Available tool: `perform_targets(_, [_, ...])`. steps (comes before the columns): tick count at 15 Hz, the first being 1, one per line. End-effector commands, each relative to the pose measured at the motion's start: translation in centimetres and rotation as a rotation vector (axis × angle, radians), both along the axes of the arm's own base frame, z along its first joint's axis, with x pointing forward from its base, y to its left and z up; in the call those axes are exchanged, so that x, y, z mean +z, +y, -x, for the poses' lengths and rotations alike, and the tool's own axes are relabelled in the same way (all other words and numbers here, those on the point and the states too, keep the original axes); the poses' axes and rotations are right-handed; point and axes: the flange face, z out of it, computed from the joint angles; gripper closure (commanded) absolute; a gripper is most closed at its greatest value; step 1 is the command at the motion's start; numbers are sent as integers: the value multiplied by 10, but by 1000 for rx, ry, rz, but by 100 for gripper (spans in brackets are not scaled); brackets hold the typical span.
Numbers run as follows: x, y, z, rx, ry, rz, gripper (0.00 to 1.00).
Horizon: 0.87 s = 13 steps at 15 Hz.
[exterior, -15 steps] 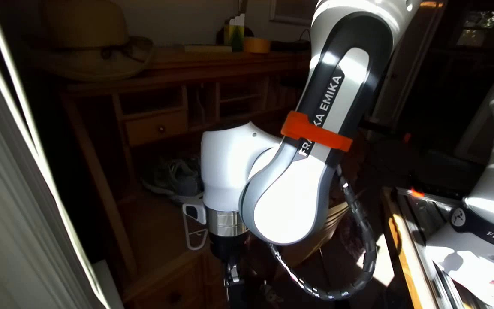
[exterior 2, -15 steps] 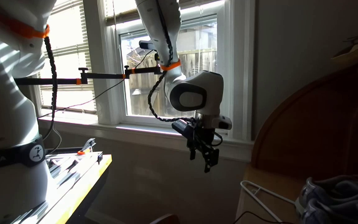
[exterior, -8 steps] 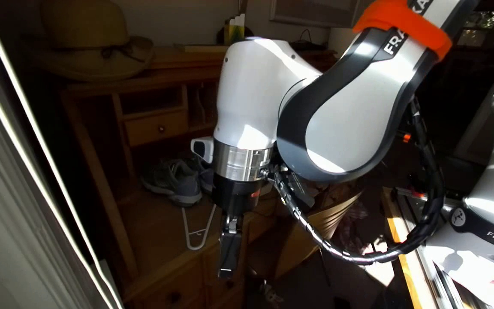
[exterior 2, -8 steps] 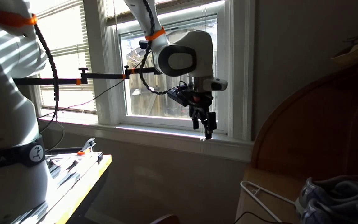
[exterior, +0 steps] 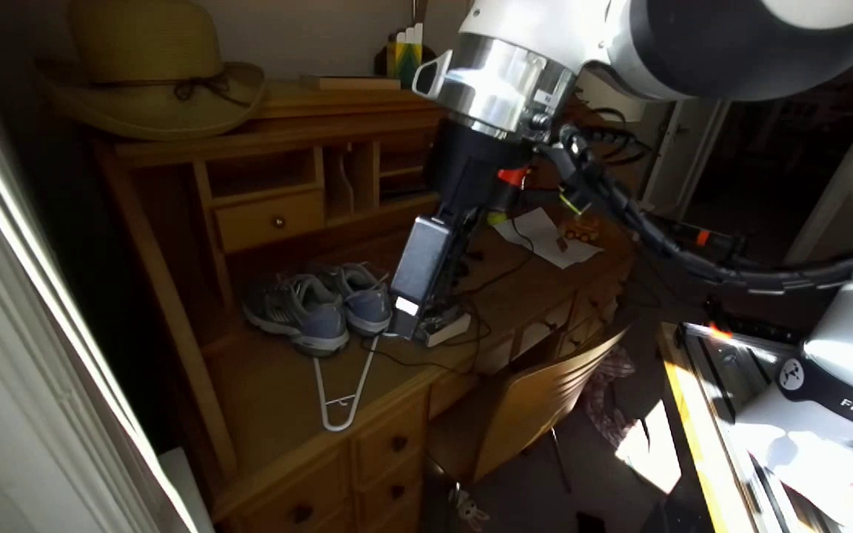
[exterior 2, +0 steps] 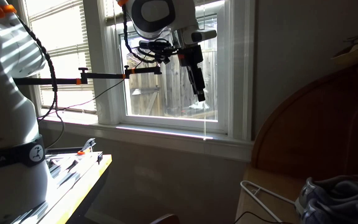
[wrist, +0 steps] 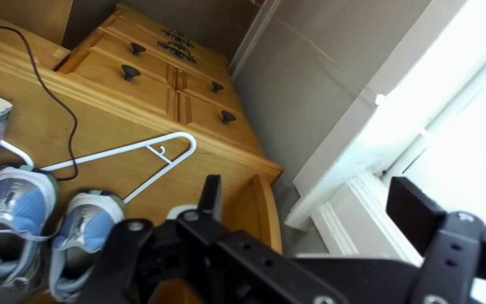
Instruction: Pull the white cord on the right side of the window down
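The white cord (exterior 2: pixel 204 127) hangs straight down before the window (exterior 2: pixel 224 77), with its small connector at sill height. In the wrist view the cord's connector (wrist: pixel 380 99) shows at the upper right, with the thin lower loop fading along the wall. A bright strand in an exterior view, apparently the cord (exterior: pixel 130 426), runs down the left side. My gripper (exterior 2: pixel 201 97) is raised and tilted, its fingertips in line with the cord above the connector. In the wrist view the gripper (wrist: pixel 312 202) has its fingers wide apart. Glare hides whether the cord passes between them.
A wooden desk (exterior: pixel 271 414) holds blue-grey sneakers (exterior: pixel 323 326), a white hanger (exterior: pixel 338 426) and a straw hat (exterior: pixel 149 96). A wooden chair (exterior: pixel 537 414) stands before it. A black camera bar (exterior 2: pixel 104 76) crosses the window. The window sill (wrist: pixel 344 147) juts out near my gripper.
The arm and gripper have risen from below the sill to mid-window, and the hand has tilted and turned. The bright strands in an exterior view have shifted closer together.
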Motion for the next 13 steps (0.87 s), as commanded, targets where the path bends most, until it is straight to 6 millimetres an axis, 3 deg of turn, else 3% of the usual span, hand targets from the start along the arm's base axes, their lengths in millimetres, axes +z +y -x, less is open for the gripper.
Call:
perform_targets(1, [56,-27,38,-183,-52,26,0])
perform_targets(4, [92,-43,53,-313,-76,62,0])
perform_targets(5, [79,-32,32,-231,-62,26,0])
perform_targets(8, [99,-41,46,-287,-86,35,0])
perform_targets(13, [97,-42,48,-293,-80,38,0])
